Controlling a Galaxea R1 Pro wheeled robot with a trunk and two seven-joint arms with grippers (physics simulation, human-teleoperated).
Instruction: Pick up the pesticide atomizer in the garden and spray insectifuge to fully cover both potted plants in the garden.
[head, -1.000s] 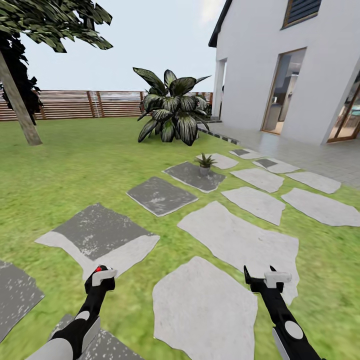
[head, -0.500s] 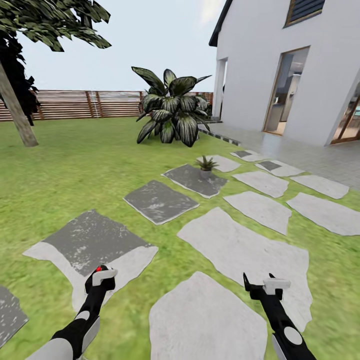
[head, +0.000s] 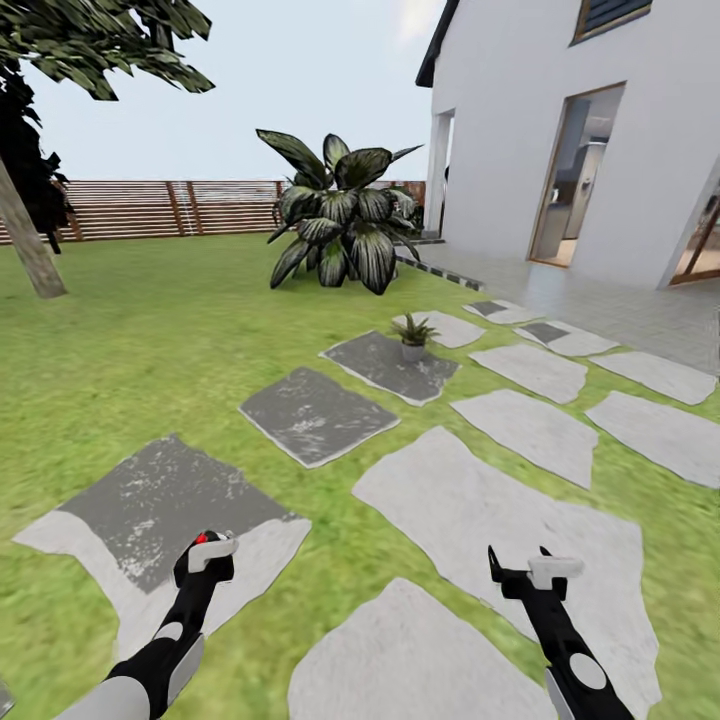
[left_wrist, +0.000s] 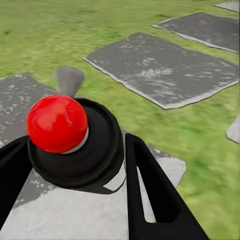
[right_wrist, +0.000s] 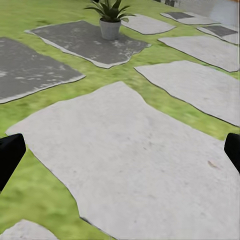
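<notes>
The left pincer (head: 203, 553) is clamped on the pesticide atomizer (left_wrist: 75, 145), whose dark round top with a red ball sits between the two black fingers (left_wrist: 150, 195) in the left wrist view. The right pincer (head: 522, 572) has its fingers wide apart with nothing between them, above a pale paving stone (right_wrist: 135, 155). One potted plant (head: 413, 333) stands ahead on a dark stone slab (head: 385, 362), near the big striped-leaf shrub (head: 340, 215) and the white house (head: 560, 130).

Bright, even daylight throughout, with no hard cast shadows. Slightly soft, with blurred grass (head: 150, 330) texture. Small white highlight on the red knob (left_wrist: 56, 123) in the left wrist view. Straight edges leaning towards the upper right of the head view.
</notes>
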